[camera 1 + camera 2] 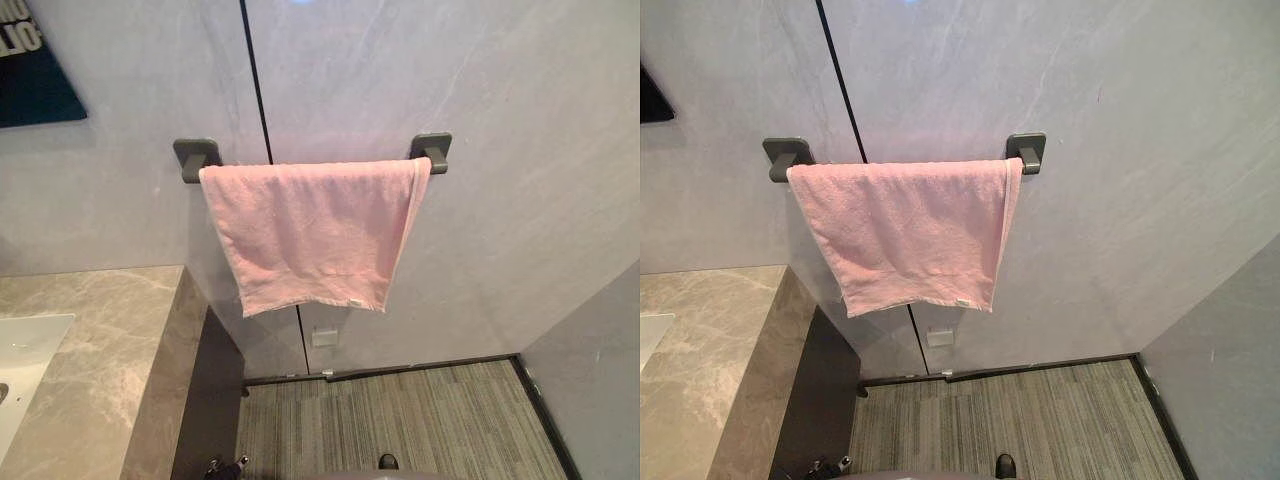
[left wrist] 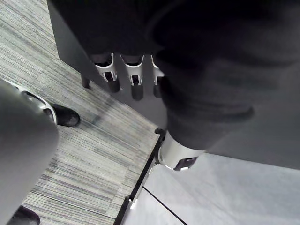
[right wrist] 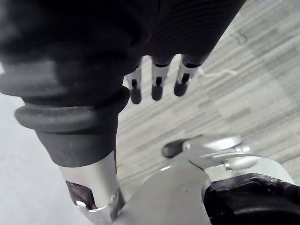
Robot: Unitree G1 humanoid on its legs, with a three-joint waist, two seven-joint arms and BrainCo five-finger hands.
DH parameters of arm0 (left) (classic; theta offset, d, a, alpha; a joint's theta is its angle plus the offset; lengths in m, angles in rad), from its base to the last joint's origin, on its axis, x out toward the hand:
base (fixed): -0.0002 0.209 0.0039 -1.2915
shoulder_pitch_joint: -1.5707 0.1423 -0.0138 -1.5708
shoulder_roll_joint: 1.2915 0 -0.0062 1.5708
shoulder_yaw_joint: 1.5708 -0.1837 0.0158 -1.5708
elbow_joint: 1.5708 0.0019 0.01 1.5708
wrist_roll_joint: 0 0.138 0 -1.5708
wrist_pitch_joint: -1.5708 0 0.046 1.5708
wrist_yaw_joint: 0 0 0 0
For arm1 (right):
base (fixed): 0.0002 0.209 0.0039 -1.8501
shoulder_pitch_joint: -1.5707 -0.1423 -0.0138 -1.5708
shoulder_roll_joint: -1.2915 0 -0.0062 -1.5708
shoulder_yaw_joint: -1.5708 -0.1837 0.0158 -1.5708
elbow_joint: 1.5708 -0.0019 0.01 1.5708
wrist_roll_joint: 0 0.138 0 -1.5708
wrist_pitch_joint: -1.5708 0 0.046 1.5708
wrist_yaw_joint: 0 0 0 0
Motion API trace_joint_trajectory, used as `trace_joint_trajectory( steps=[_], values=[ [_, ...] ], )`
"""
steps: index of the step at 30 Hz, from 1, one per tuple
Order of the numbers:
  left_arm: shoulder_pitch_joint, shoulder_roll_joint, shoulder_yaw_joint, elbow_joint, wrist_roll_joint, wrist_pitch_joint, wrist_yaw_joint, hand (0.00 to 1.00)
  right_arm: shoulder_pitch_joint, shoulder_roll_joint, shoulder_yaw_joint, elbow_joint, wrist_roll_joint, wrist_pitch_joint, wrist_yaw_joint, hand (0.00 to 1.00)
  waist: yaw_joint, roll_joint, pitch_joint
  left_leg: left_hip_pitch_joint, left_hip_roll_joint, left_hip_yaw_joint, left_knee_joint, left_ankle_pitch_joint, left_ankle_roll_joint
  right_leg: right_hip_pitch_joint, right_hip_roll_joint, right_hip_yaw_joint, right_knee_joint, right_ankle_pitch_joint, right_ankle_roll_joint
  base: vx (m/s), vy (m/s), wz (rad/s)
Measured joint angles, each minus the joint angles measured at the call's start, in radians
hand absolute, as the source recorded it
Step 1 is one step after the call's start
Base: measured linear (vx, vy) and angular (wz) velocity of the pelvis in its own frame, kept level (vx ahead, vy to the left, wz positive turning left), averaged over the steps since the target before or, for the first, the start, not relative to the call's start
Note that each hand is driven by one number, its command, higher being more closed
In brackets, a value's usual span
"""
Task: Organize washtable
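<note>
A pink towel [image 1: 315, 230] hangs folded over a dark grey towel bar [image 1: 197, 155] on the grey wall ahead, its lower edge roughly level. The marble washtable top [image 1: 110, 340] lies at the lower left, with the corner of a white sink [image 1: 25, 350] set into it. My left hand [image 2: 135, 77] hangs low beside the washtable's dark side panel, fingers straight and holding nothing. My right hand [image 3: 157, 82] hangs above the striped floor, fingers relaxed and empty.
A dark cabinet side [image 1: 205, 400] drops from the counter edge to the striped carpet floor [image 1: 400, 420]. A small white socket [image 1: 324, 337] sits low on the wall under the towel. A grey side wall [image 1: 590, 380] closes the right.
</note>
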Motion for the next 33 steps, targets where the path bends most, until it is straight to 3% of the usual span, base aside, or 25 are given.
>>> trace_joint_trajectory(
  steps=[11,33],
  values=[
    [-0.037,0.041,-0.138,0.038,0.015,-0.001,-0.002,0.00,-0.074,-0.045,0.097,0.069,-0.080,-0.001,-0.004,0.00,-0.007,0.001,0.007,-0.008,0.003,-0.035,0.025,-0.011,0.002,0.005,0.001,-0.018,-0.001,-0.003,0.005,0.01,-0.010,0.04],
    [-0.048,0.052,-0.135,0.078,0.053,0.001,-0.004,0.00,-0.107,-0.063,0.123,0.109,-0.147,-0.003,-0.003,0.00,-0.010,0.007,0.020,-0.023,0.000,-0.059,0.052,-0.030,0.005,0.014,-0.008,-0.035,-0.001,-0.011,0.012,-0.02,-0.008,0.03]
  ],
)
